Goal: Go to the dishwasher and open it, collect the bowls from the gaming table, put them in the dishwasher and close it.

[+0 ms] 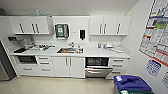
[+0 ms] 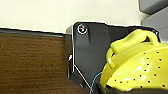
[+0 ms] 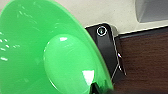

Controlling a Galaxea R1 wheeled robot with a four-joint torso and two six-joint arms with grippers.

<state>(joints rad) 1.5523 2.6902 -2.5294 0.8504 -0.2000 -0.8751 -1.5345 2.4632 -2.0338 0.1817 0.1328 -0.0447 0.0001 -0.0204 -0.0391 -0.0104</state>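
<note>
The dishwasher (image 1: pixel 97 67) sits under the white counter, right of the sink. Its steel door (image 1: pixel 98 72) is tipped partway down and the dark interior shows above it. In the left wrist view the smaller pale yellow-green bowl (image 2: pixel 136 66), perforated and with a loop handle, hangs close to the camera, with my left gripper (image 2: pixel 105 88) shut on its rim. In the right wrist view the larger bright green bowl (image 3: pixel 42 55) looms large, and my right gripper (image 3: pixel 96 88) is shut on its edge. The gaming table is in view in both wrist views.
White cabinets line the wall above and below the counter (image 1: pixel 100 53). The sink (image 1: pixel 70 50) is mid-counter, with clutter to its left. A built-in oven (image 1: pixel 26 59) is at lower left. Blue-lidded bins (image 1: pixel 131 83) stand on the floor at the right. Posters hang on the right wall.
</note>
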